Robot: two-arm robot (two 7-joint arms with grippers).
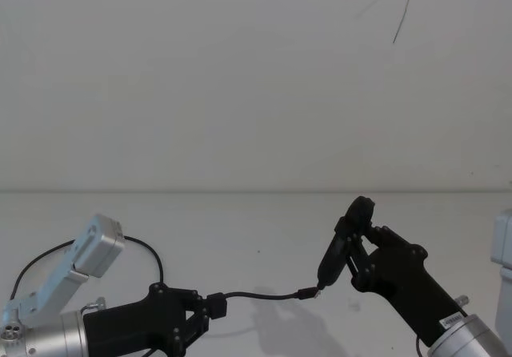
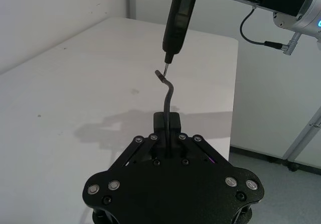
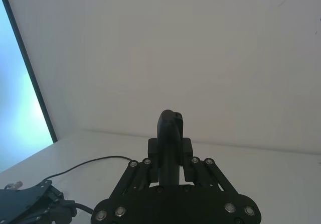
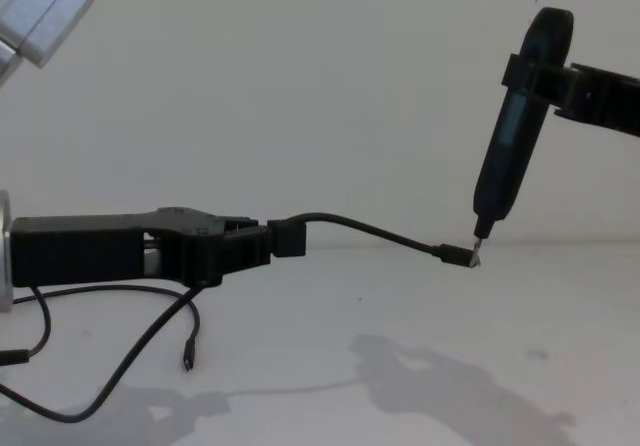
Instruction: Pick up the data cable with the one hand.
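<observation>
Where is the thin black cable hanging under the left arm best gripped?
Probably just above its dangling plug: that stretch of the cable hangs nearly vertical and seems to be off the table. Come in from the side, fingers level, closing across it.

landmark = pen-shaped tool (image 4: 512,126): held up at right above the table (image 4: 400,366) by the right gripper (image 1: 364,249). data cable (image 4: 370,231) tip just left of the tool's tip, nearly touching. left gripper (image 4: 245,246) farther left, clamped on the cable's other end, cable slack trailing under it.
</observation>
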